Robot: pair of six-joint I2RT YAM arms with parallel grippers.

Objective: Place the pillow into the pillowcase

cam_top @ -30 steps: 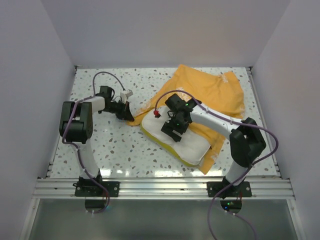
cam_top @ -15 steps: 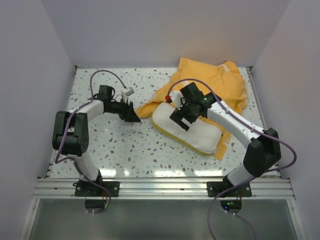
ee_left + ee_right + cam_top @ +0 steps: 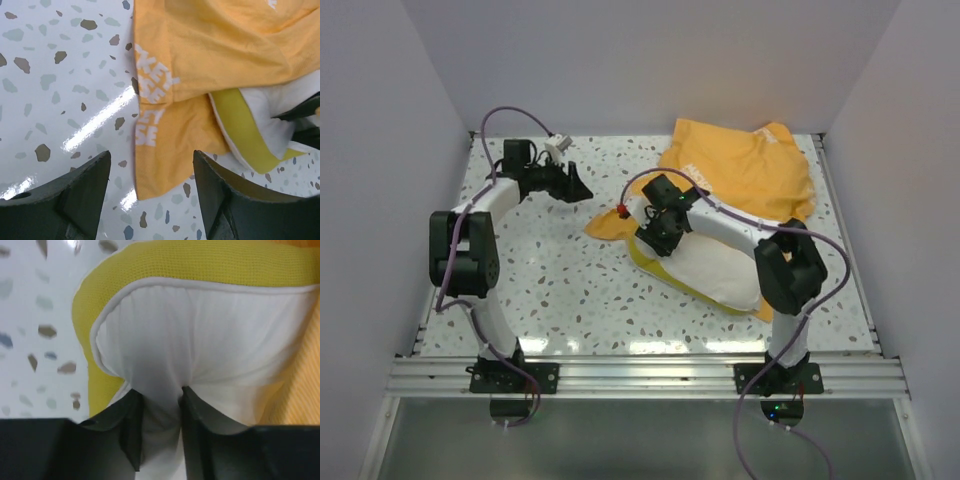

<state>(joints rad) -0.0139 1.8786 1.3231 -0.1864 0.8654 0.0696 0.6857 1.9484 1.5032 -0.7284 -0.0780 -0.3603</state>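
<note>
the pillow (image 3: 708, 272) lies on the worktop (image 3: 565, 290) right of centre, near the front edge, with its yellow-green strip (image 3: 672, 283) running along the side that faces the arm bases. most of its cream-white top is bare. the pillowcase (image 3: 745, 172) sits bunched behind it, towards the far right corner. an orange corner (image 3: 605, 226) pokes out on the worktop at the pillow's left end, and another bit of orange shows at its near right end, so the pillow lies on part of the cloth. whether its far edge is inside the opening i cannot tell, as the right arm covers that spot.

the right pincer (image 3: 658, 238) is down on the pillow's left end. in its wrist view the right pincer (image 3: 159, 396) is clamped on a fold of the pillow (image 3: 200, 325), white fabric gathered between the two dark fingers (image 3: 131, 426).

the left pincer (image 3: 578, 190) is over the far left part of the worktop, pointing right, apart from the cloth. in its wrist view the left pincer (image 3: 151, 161) has its fingers (image 3: 80, 192) spread apart and holding nothing. beyond them lie the pillowcase (image 3: 215, 45) with white lettering (image 3: 156, 85) at its hem, the pillow (image 3: 267, 117) beside it, and the speckled worktop (image 3: 55, 80).
</note>
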